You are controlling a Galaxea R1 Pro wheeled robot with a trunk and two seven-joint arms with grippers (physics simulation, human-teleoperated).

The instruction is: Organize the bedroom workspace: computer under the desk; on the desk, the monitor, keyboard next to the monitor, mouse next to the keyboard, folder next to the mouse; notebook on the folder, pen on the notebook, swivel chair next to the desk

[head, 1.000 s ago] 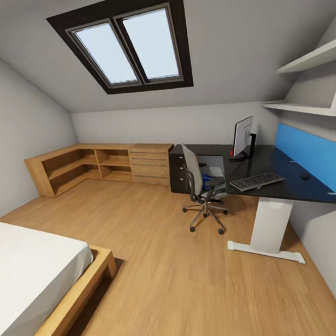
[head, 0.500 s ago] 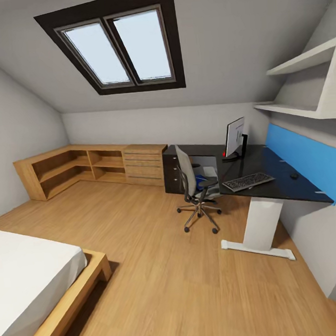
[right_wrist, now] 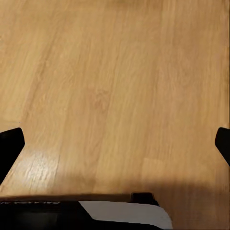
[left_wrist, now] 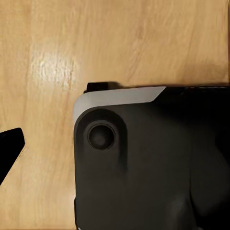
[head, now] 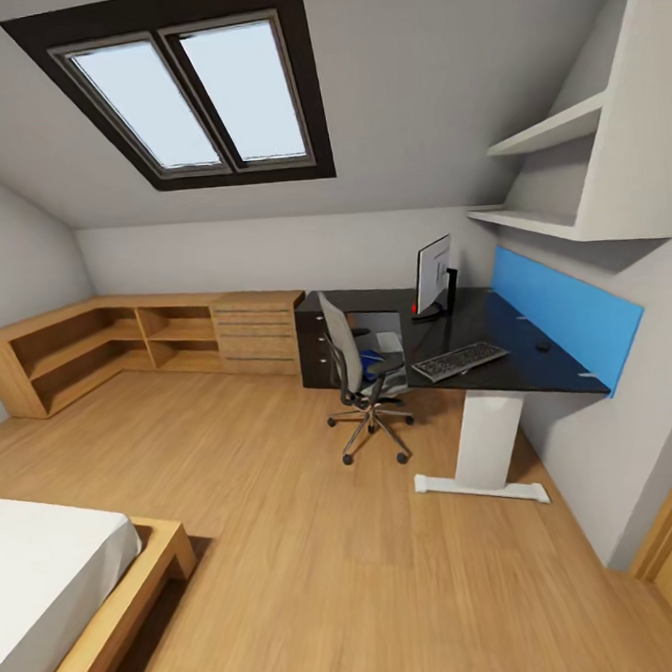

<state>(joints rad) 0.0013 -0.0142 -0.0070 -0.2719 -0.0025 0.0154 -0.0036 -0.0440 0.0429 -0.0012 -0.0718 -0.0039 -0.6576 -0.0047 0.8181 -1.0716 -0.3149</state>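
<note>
Fingertips of the right gripper spread wide over bare wooden floor; left gripper's spread cannot be told. Well apart across the room: swivel chair beside desk, carrying monitor, keyboard, mouse.

Both arms hang low, wrist cameras looking down.

The black two-fingered right gripper has its jaws spread wide, one dark fingertip at each side edge of the right wrist view. In the left wrist view one black fingertip of the left gripper shows beside the robot's dark grey, white-edged base; its jaw state is unclear.
</note>
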